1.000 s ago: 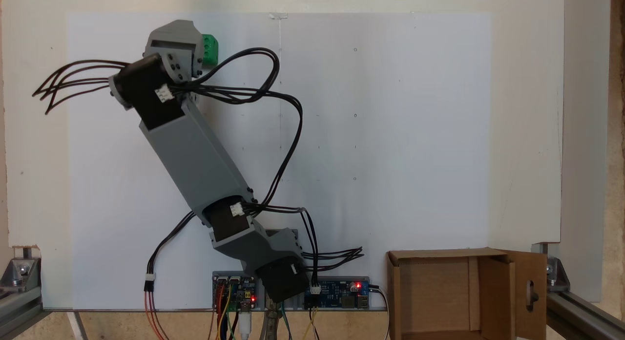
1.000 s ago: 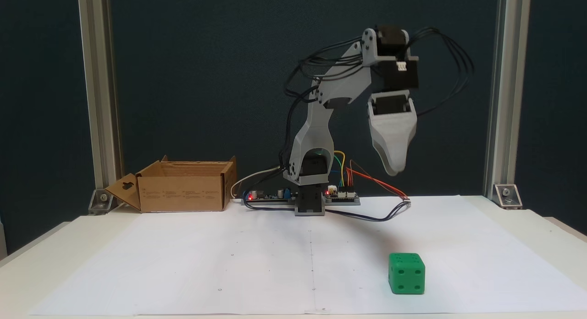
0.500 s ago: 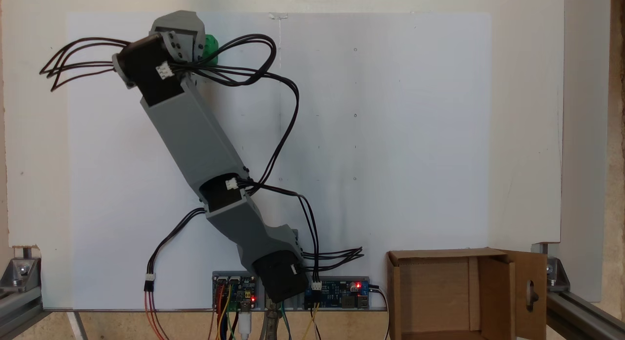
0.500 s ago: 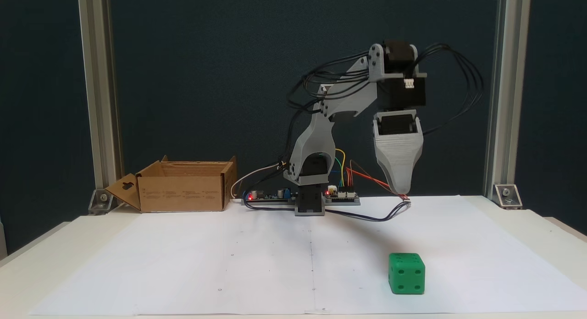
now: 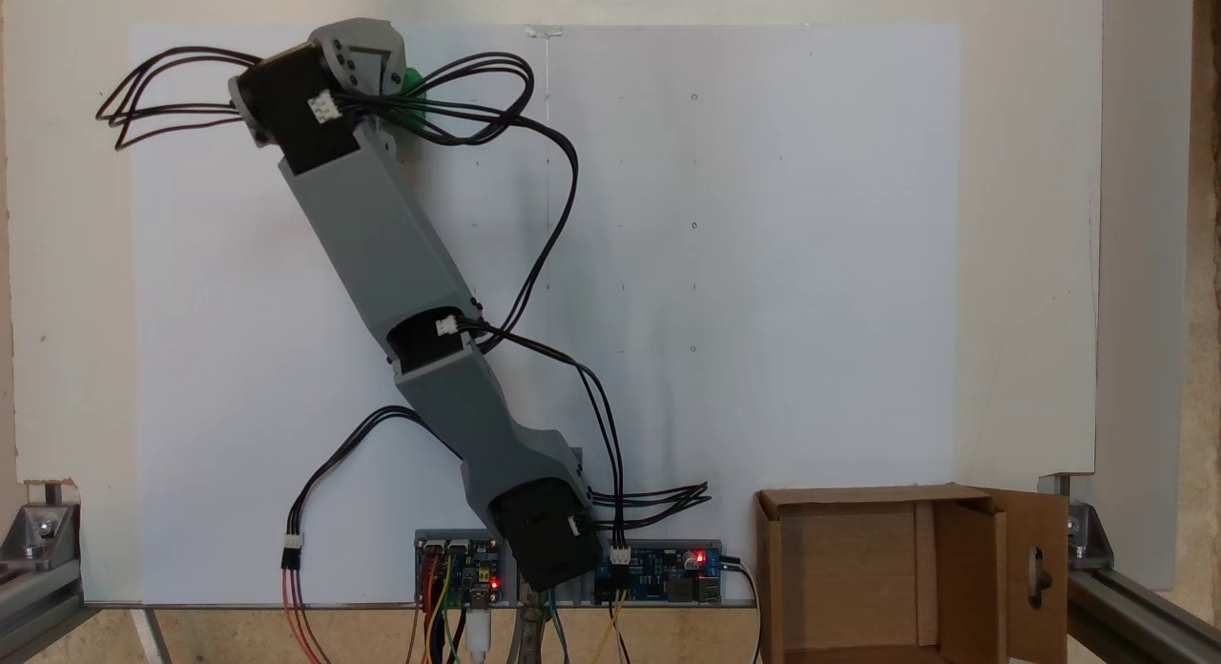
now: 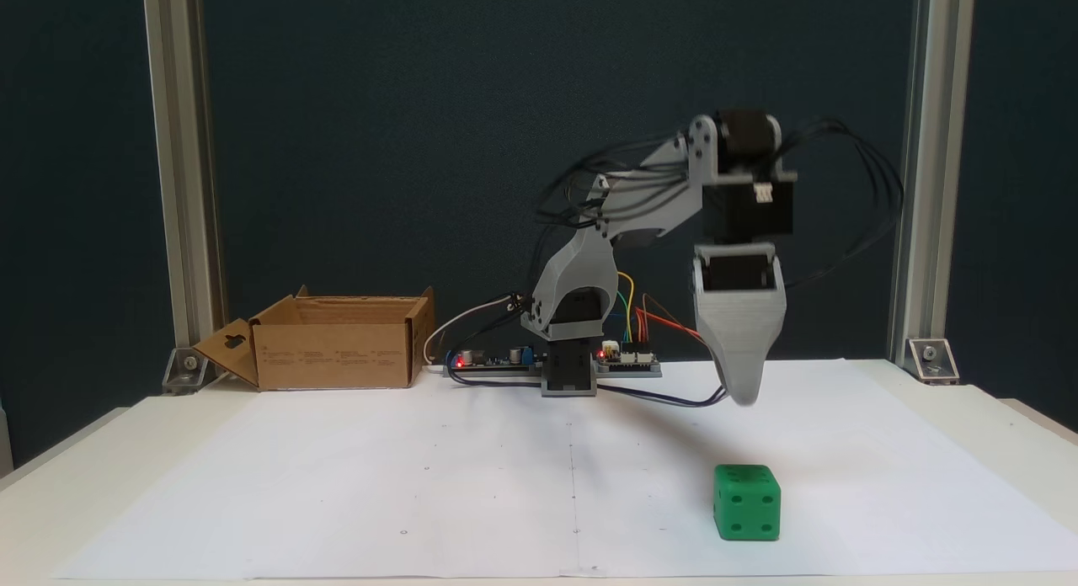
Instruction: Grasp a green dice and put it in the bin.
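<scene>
My brown corrugated cardboard bin (image 5: 858, 573) sits empty; small green plastic dice (image 6: 746, 502) lies on the desk; my end effector is empty, but whether it is open or closed is unclear.

white paper sheet (image 6: 421, 451), circuit boards (image 5: 658, 561), aluminium frame posts (image 6: 181, 173), dark backdrop (image 6: 379, 106)

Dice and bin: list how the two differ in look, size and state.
The dice is a small bright green solid cube with pips; the bin is a much larger brown cardboard box, open on top with a slotted flap hanging out. The dice sits near the front of the paper under the gripper; the bin stands at the back, far from it. Both rest on the table, untouched.
</scene>
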Available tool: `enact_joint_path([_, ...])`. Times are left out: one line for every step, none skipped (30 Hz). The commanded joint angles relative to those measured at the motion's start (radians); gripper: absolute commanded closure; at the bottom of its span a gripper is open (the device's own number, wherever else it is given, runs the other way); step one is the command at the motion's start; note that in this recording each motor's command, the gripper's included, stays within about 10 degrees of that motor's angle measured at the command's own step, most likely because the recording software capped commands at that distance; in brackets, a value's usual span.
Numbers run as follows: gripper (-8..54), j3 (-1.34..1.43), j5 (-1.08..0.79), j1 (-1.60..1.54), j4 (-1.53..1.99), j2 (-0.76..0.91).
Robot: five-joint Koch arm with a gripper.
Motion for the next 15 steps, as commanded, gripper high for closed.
enact_joint_path([2.8, -0.069, 0.064, 0.012, 0.138, 0.012])
enact_joint_path([2.8, -0.069, 0.069, 0.012, 0.138, 0.005])
enact_joint_path([2.8, -0.069, 0.08, 0.014, 0.138, 0.003])
enact_joint_path([2.8, -0.069, 0.083, 0.015, 0.138, 0.002])
enact_joint_path([2.8, -0.069, 0.091, 0.017, 0.138, 0.002])
enact_joint_path([2.8, -0.069, 0.095, 0.018, 0.138, 0.0])
enact_joint_path([2.8, -0.069, 0.097, 0.021, 0.137, 0.0])
enact_joint_path([2.8, -0.069, 0.098, 0.021, 0.135, 0.0])
enact_joint_path([2.8, -0.069, 0.101, 0.021, 0.133, 0.002])
enact_joint_path([2.9, -0.069, 0.104, 0.02, 0.13, 0.002])
enact_joint_path([2.8, -0.069, 0.104, 0.018, 0.123, 0.0])
enact_joint_path([2.8, -0.069, 0.104, 0.017, 0.11, 0.0])
enact_joint_path([2.8, -0.069, 0.104, 0.015, 0.098, -0.002])
enact_joint_path([2.8, -0.069, 0.104, 0.014, 0.08, -0.006])
enact_joint_path([2.9, -0.069, 0.104, 0.014, 0.063, -0.015])
